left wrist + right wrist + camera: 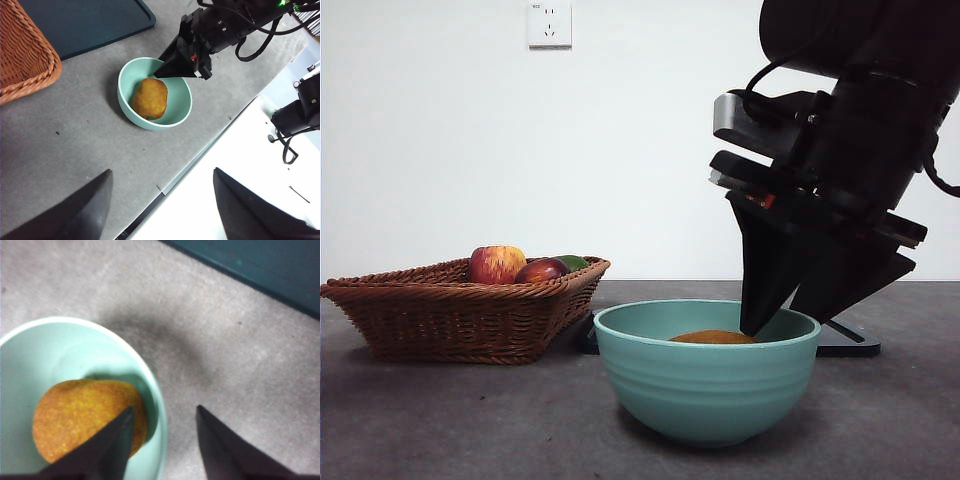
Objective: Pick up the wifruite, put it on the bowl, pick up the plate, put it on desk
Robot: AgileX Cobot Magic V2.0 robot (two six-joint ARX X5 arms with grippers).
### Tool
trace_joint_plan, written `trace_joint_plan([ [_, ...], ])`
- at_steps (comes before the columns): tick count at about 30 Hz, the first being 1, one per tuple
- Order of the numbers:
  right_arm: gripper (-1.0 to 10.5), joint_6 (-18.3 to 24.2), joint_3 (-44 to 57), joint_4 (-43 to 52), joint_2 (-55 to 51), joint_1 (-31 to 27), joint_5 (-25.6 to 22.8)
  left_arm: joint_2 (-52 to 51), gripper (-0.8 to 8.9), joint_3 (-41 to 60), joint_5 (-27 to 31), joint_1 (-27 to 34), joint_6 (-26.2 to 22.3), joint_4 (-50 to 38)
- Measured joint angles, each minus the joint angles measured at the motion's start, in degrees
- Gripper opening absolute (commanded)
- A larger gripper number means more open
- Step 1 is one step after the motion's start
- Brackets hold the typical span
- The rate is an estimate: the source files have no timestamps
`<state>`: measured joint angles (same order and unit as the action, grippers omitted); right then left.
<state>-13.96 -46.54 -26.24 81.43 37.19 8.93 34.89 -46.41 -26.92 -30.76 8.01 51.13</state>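
Grey desk [440,420]: wifruite [149,98] lies in the bowl [706,385], right claw [165,440] spread and empty straddling its rim, one jaw over the fruit, so I'd close it on the bowl's rim; left claw [160,205] released, parked off-desk.

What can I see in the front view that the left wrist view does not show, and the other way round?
Only the front view shows the fruits in the basket: an apple and a dark red fruit. Only the left wrist view shows the whole wifruite and the left gripper, open, away from the bowl. Both show the bowl, the basket, the dark tray and the right gripper at the bowl's rim.
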Motion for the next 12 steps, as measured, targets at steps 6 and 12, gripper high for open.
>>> trace_joint_plan([
  [6, 0.3, 0.0, 0.0, 0.2, 0.0, 0.0, 0.0, 0.0, 3.12, 0.0, 0.0, 0.0, 0.0, 0.0],
  [12, 0.1, 0.0, -0.2, -0.1, 0.0, 0.0, 0.3, 0.0, 3.12, 0.0, 0.0, 0.0, -0.2, 0.0],
])
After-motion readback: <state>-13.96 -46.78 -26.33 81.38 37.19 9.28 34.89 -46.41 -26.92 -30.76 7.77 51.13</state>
